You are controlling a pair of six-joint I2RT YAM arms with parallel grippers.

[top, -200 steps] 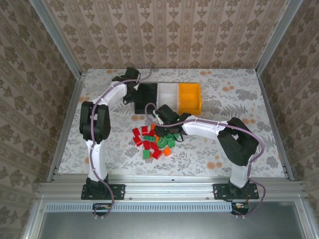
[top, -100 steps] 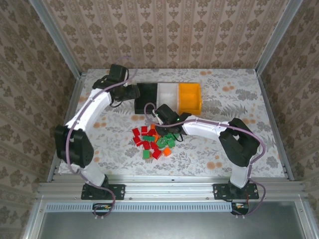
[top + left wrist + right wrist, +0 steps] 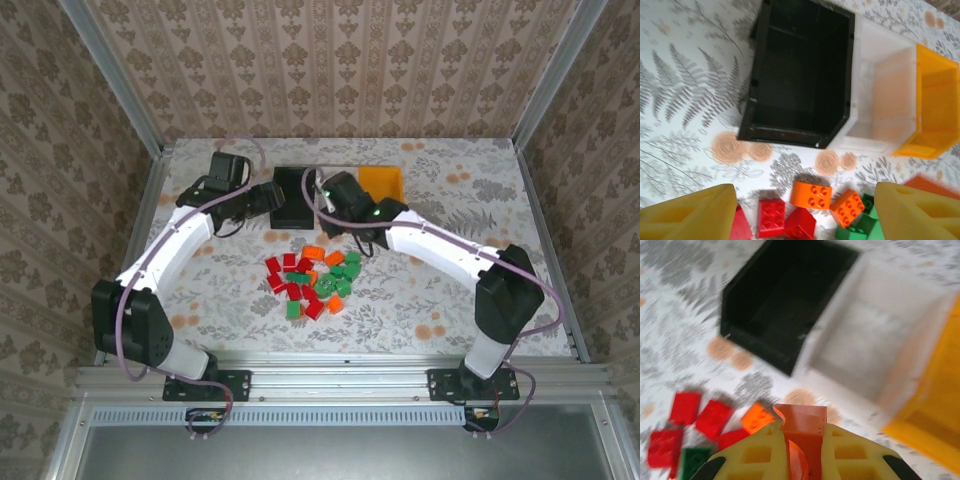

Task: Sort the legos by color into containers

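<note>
Red, green and orange legos [image 3: 312, 281] lie in a loose pile on the table in front of the bins. The black bin [image 3: 296, 196], the white bin [image 3: 883, 100] and the orange-yellow bin [image 3: 384, 181] stand side by side. My right gripper [image 3: 338, 200] hovers over the white bin's front, covering most of it from above, and is shut on an orange brick [image 3: 801, 432]. My left gripper [image 3: 271, 197] is open at the black bin's left front corner. Below its spread fingers [image 3: 690, 215] lie two orange bricks [image 3: 811, 194] and red bricks [image 3: 771, 216].
Metal rails and patterned walls enclose the flowered table [image 3: 450, 290]. Open table lies to the left, right and front of the pile. In the right wrist view, red bricks [image 3: 714, 417] and one orange brick [image 3: 757, 417] lie below the gripper.
My right gripper has risen from the pile and moved back toward the bins with the orange brick in it. The left arm has swung its elbow out to the left, gripper staying by the black bin.
</note>
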